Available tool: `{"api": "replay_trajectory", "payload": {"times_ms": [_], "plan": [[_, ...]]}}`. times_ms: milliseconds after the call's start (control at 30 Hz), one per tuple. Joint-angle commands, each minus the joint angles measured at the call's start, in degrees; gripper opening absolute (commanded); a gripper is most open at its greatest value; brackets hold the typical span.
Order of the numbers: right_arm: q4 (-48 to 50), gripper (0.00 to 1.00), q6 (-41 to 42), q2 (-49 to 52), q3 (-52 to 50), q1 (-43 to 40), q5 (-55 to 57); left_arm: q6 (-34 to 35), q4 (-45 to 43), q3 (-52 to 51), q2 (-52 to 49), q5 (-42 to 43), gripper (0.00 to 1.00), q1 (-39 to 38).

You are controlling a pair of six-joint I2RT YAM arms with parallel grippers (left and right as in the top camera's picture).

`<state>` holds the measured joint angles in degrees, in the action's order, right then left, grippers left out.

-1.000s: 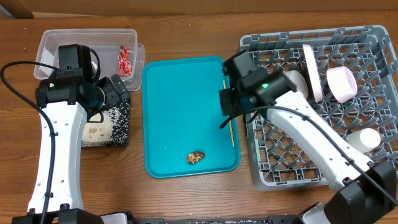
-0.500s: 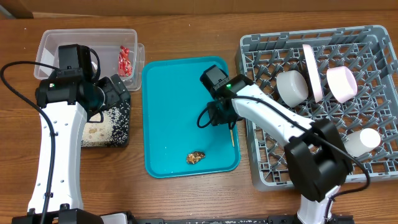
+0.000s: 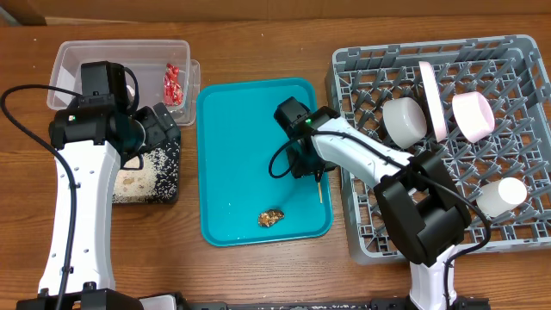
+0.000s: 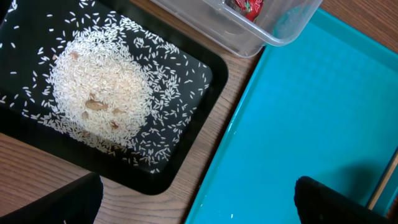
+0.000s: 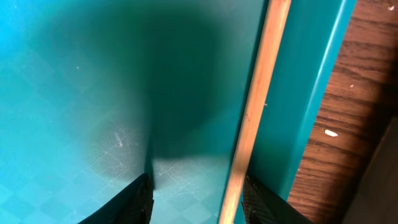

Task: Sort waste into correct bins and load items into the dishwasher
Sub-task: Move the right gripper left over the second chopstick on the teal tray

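My right gripper (image 5: 198, 205) is open low over the teal tray (image 3: 241, 129). A wooden chopstick (image 5: 256, 118) lies along the tray's right wall between the fingertips, close to the right one; overhead it is the chopstick (image 3: 320, 188) beside the right gripper (image 3: 303, 164). My left gripper (image 4: 199, 205) is wide open and empty, above the gap between the black tray (image 4: 180, 174) and the teal tray. Rice (image 4: 99, 93) fills the black tray. A red wrapper (image 3: 173, 83) lies in the clear tub (image 3: 86, 56). A brown food scrap (image 3: 272, 217) sits on the teal tray.
The grey dish rack (image 3: 379, 232) at the right holds an upright white plate (image 3: 430, 99), a white bowl (image 3: 405, 120), a pink bowl (image 3: 473, 116) and a white cup (image 3: 501, 196). A rice grain (image 5: 331, 132) lies on the wood between tray and rack.
My right gripper has moved left and down from the rack's edge, over the teal tray, to straddle the chopstick. The left arm has not moved.
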<state>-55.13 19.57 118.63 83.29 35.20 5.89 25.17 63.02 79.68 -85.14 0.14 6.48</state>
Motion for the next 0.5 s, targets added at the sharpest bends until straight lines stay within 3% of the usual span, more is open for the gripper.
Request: {"api": "replay_trajectory", "payload": {"times_ms": [0,133,300,467], "plan": [[0.28,0.49,0.68,0.57,1.11,-0.11,1.99,0.59,-0.04,1.16,1.03,-0.74,1.00,0.13],[0.46,0.51,0.63,0.57,1.01,-0.11,-0.50,0.59,-0.04,1.16,1.03,-0.74,1.00,0.13],[1.57,0.52,-0.04,0.57,0.55,-0.11,-12.31,0.59,-0.04,1.16,1.03,-0.74,1.00,0.13],[1.51,0.52,0.00,0.57,0.31,0.11,-13.51,0.59,-0.04,1.16,1.03,-0.74,1.00,0.13]]}}
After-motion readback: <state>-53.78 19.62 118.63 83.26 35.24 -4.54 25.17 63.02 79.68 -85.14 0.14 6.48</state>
